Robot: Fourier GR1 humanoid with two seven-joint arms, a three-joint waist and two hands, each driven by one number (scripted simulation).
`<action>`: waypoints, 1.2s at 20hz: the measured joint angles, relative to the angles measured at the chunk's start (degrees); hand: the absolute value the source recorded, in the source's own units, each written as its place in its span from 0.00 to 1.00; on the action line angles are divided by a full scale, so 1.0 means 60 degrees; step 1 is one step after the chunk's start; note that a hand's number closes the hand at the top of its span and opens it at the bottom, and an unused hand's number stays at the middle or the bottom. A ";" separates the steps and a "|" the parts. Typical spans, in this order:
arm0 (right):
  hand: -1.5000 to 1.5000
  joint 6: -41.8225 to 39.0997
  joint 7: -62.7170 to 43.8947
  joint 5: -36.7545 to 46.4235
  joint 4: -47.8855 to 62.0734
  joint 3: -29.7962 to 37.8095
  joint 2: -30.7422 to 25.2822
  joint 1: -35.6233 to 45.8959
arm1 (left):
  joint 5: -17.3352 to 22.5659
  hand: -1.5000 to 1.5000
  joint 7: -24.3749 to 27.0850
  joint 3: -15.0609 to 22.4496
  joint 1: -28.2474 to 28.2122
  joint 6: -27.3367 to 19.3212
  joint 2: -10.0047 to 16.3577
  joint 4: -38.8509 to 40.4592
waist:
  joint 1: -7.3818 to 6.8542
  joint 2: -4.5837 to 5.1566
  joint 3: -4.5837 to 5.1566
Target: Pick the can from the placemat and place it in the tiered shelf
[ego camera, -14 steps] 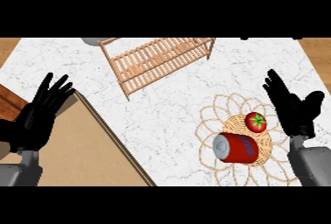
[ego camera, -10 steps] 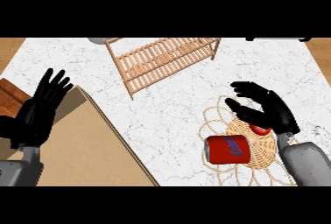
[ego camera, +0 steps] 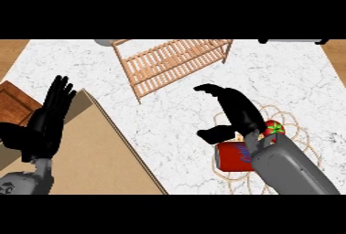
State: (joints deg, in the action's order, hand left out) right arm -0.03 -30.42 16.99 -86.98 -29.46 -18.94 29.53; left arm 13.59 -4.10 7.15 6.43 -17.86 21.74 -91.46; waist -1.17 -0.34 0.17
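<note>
A red can lies on its side on the woven wicker placemat at the lower right of the head view. A small red tomato sits on the placemat just right of the forearm. My right hand hovers over the placemat above the can, fingers bent to the left, thumb pointing left, holding nothing. Its grey forearm hides part of the can and placemat. The wooden tiered shelf stands at the top centre. My left hand rests open at the left edge, fingers up.
A tan board and a brown wooden box lie at the lower left beside the left hand. A grey object peeks in at the top edge near the shelf. The marble counter extends to the right.
My right hand has swung in from the right edge to over the placemat and can, fingers now bent to the left. The view has shifted slightly. The left hand stays resting.
</note>
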 measured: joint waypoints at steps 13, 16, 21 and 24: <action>0.00 -0.4703 -0.4241 -0.0610 -0.0550 -0.2996 0.0689 0.2634 | -0.0251 0.50 -0.0248 0.0021 -0.0033 -0.0150 -0.0037 -0.0185 | -0.0008 -0.0038 0.0024; 0.00 -0.5265 -0.4386 -0.0349 -0.0083 -0.3970 0.0739 0.3120 | -0.0243 0.50 -0.0307 0.0022 0.0005 -0.0119 -0.0031 -0.0183 | -0.0023 -0.0051 0.0032; 0.00 -0.5821 -0.4699 0.0010 0.0841 -0.5043 0.1074 0.3655 | -0.0353 0.50 -0.0313 0.0068 -0.0040 -0.0247 -0.0141 -0.0223 | 0.0049 -0.0056 0.0022; 0.00 -0.5981 -0.4977 0.0147 0.1245 -0.5404 0.1379 0.3711 | -0.0337 0.50 -0.0338 0.0023 -0.0118 -0.0219 -0.0121 -0.0291 | 0.0126 -0.0057 0.0011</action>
State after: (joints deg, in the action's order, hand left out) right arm -35.91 -60.28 17.87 -79.51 -61.88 -10.67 51.80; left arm 11.57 -6.12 7.28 5.73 -19.17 21.02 -93.21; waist -0.42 -0.68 0.24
